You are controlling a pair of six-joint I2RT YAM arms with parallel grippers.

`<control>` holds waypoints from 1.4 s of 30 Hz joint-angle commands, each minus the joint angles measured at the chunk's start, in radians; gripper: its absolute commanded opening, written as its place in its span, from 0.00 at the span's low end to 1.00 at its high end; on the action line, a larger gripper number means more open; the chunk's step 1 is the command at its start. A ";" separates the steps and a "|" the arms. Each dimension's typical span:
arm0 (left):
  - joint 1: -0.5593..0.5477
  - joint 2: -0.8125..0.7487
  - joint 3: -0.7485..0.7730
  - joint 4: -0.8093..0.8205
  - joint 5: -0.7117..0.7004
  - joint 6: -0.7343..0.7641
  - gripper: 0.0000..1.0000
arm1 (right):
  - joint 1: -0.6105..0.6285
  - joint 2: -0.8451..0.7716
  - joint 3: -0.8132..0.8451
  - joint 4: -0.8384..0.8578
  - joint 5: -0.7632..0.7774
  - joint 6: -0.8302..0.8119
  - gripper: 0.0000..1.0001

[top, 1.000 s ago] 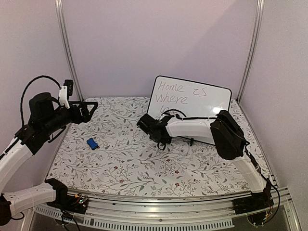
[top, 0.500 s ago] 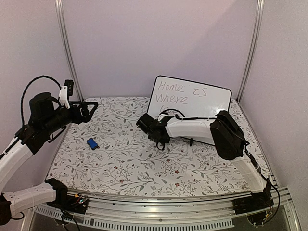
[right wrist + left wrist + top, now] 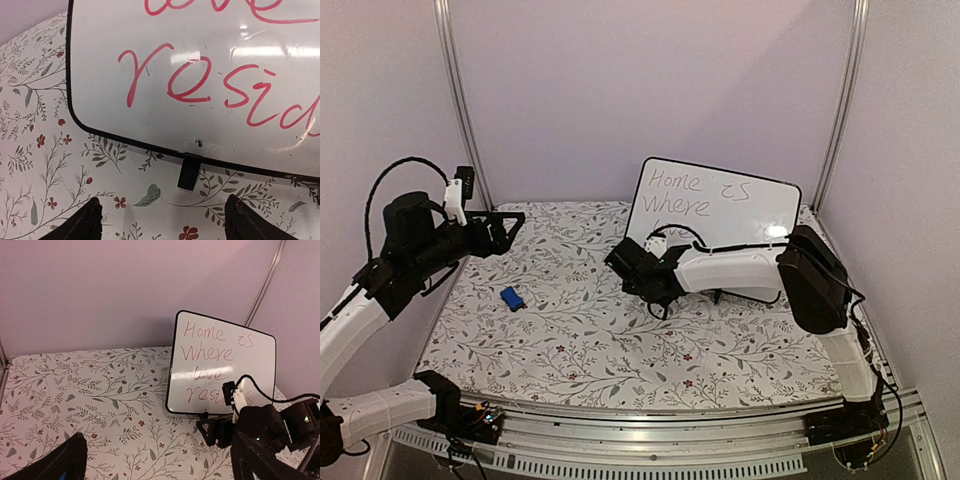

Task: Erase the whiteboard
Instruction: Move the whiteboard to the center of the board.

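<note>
Since the propped whiteboard [image 3: 720, 200] looks light, stiff, slick, hold its 12 o'clock rim; left gripper [image 3: 162, 462] and right gripper [image 3: 165, 220] gape empty.

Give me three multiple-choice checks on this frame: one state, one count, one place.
1. How is the right hand?
A) shut tight
B) open, holding nothing
C) out of view

2. How many lines are written on the whiteboard?
A) two
B) three
C) four

3. Where is the eraser?
A) on the table, left of the whiteboard
B) in the right hand
C) on the whiteboard's top edge

Answers:
1. B: the right wrist view shows its two fingers far apart, with only table and board between them.
2. C: the left wrist view shows four rows, starting with "Home is" and "Where".
3. A: the top view shows the small blue block lying alone on the flowered cover, with neither arm touching it.
</note>
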 commanded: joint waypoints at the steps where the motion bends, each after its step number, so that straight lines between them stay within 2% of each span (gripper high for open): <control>1: 0.011 0.005 -0.013 0.019 -0.006 -0.010 1.00 | 0.009 -0.143 -0.077 0.127 -0.023 -0.131 0.88; 5: 0.011 0.029 -0.002 0.007 -0.023 -0.017 1.00 | 0.009 -0.211 -0.125 0.199 -0.106 -0.314 0.98; 13: -0.002 0.078 0.061 -0.057 -0.066 -0.038 1.00 | -0.013 -0.401 -0.304 0.347 -0.271 -0.557 0.99; 18: -0.036 0.125 0.115 -0.139 -0.148 -0.059 1.00 | -0.119 -0.525 -0.430 0.362 -0.487 -0.581 0.99; 23: -0.093 0.169 0.124 -0.150 -0.193 -0.090 1.00 | -0.218 -0.670 -0.544 0.403 -0.622 -0.628 0.99; 35: -0.308 0.359 0.182 -0.120 -0.326 -0.134 1.00 | -0.427 -0.976 -0.657 0.341 -0.742 -0.733 0.99; 42: -0.399 0.508 0.201 -0.016 -0.359 -0.136 1.00 | -0.550 -1.111 -0.703 0.304 -0.774 -0.746 0.99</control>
